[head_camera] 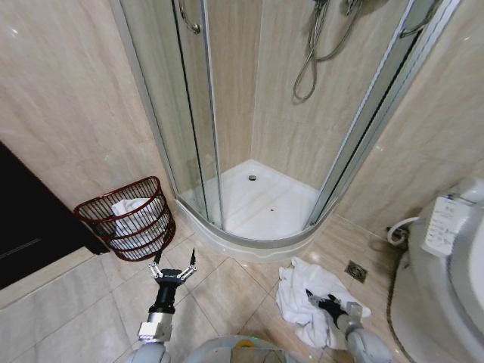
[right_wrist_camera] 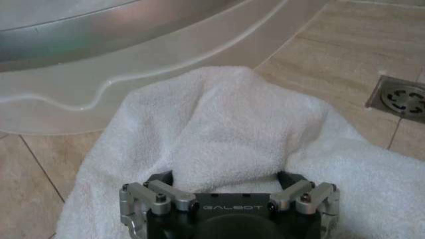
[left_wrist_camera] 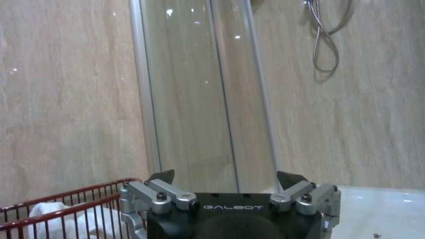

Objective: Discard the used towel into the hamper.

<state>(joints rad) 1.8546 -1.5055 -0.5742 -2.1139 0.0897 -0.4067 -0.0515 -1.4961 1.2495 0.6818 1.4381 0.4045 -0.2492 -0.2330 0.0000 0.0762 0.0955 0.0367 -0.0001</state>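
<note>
— Towel (head_camera: 302, 296) first: where was it?

— Crumpled on the tiled floor (head_camera: 227, 291), near and to the right, just short of the curved white shower tray (head_camera: 261, 212). A square metal floor drain (head_camera: 356, 271) sat just beyond it on its right side, close but apart from the cloth.

— And the right gripper (head_camera: 324, 301)?

— Down on the towel, right in its middle. In the right wrist view the right gripper (right_wrist_camera: 226, 174) had its jaws spread wide with a raised fold of the towel (right_wrist_camera: 219, 134) lying between them. (They were not pressed together on that fold.) The towel spread out past both fingers, and the drain (right_wrist_camera: 401, 97) showed at the cloth's edge.

— The hamper (head_camera: 130, 218)?

— On the left, against the beige wall, beside the glass shower door (head_camera: 185, 106). It stood upright with its open mouth facing up, and something white already lay inside it.

— What about the left arm?

— The left gripper (head_camera: 175, 263) hung above the floor just near of the hamper, close to its base but not touching it, jaws spread wide and holding nothing. From the left wrist view, the left gripper (left_wrist_camera: 226, 178) faced the shower door (left_wrist_camera: 199, 89), with the hamper (left_wrist_camera: 59, 206) rim and its white contents off to one side.

— Anything further right?

— A white toilet (head_camera: 454, 249) at the right edge, well apart from the hamper.
</note>
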